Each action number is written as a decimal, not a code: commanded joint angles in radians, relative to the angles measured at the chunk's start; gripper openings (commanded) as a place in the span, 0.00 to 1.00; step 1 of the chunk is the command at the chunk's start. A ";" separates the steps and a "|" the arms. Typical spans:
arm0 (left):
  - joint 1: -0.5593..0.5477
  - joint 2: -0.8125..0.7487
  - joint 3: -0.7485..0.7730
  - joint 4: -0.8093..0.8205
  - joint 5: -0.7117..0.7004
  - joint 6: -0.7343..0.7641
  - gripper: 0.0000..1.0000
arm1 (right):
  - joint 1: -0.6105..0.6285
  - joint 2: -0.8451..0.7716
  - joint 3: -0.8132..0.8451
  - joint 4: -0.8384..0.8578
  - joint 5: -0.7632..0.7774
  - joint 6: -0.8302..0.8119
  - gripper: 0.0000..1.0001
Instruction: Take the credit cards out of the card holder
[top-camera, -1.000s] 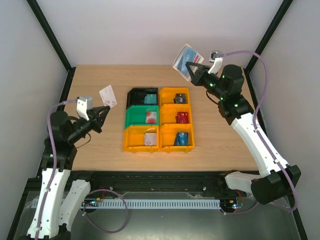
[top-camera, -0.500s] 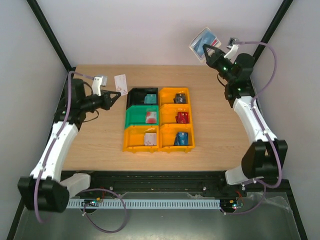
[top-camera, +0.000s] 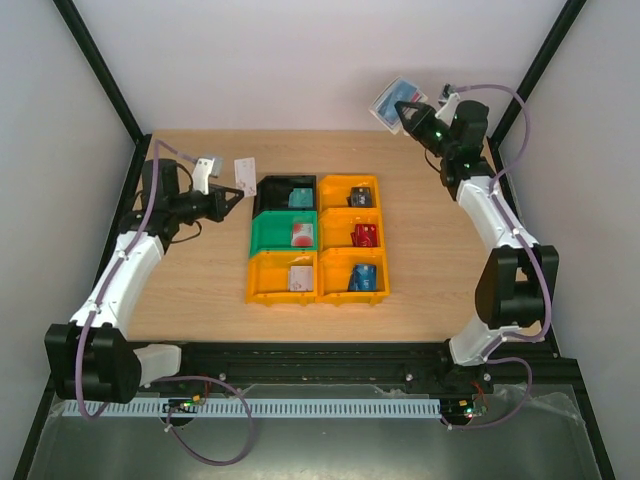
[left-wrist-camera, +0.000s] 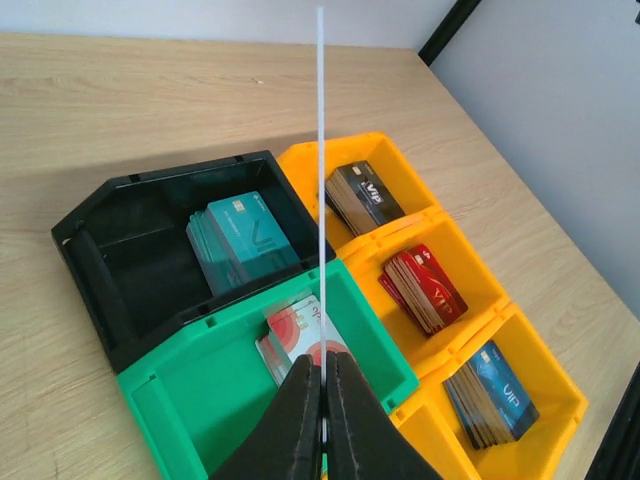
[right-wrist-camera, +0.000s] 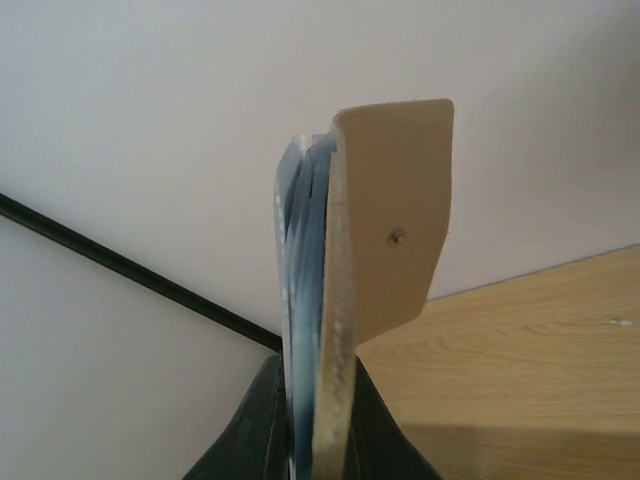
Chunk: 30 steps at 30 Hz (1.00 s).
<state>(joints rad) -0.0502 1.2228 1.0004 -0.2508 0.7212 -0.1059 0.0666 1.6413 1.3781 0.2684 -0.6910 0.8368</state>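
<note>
**Left gripper** (top-camera: 236, 196): fingers pressed fully together on the lower edge of one white-pink card (top-camera: 245, 172). The card stands upright in the air at 10 o'clock over the table (top-camera: 200, 290), just beside the black bin (top-camera: 272, 187). In the left wrist view it shows edge-on as a thin white line.

**Right gripper** (top-camera: 407, 110): fingers almost closed, clamping the holder (top-camera: 395, 98) by its lower end. The holder is raised well off the table at 1 o'clock, over the far right corner. In the right wrist view it has a tan outer face, with blue card edges (right-wrist-camera: 300, 260) packed inside.

**Bins**: six, in a block two wide and three deep at table centre.
- Black bin, 11 o'clock of the block: teal cards (top-camera: 300, 198).
- Green bin (top-camera: 266, 236), 9 o'clock: red-white cards (top-camera: 303, 235).
- Orange bins (top-camera: 350, 296), the other four:
  - 7 o'clock: white-pink cards (top-camera: 300, 278).
  - 1 o'clock: black cards (top-camera: 361, 195).
  - 3 o'clock: red cards (top-camera: 366, 235).
  - 5 o'clock: blue cards (top-camera: 362, 277).
</note>
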 joint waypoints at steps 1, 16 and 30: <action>-0.003 -0.007 0.006 -0.044 0.038 0.073 0.02 | -0.004 0.043 0.106 -0.136 -0.009 -0.059 0.02; -0.241 -0.114 -0.034 -0.046 -0.023 0.011 0.02 | 0.009 -0.072 0.021 -0.063 -0.023 -0.018 0.02; -0.469 -0.218 -0.428 0.219 0.045 -0.314 0.02 | 0.138 -0.494 -0.285 -0.231 0.258 -0.068 0.02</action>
<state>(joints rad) -0.5102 1.0157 0.6376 -0.1455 0.7444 -0.3004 0.1764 1.2114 1.1866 0.0292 -0.5163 0.7448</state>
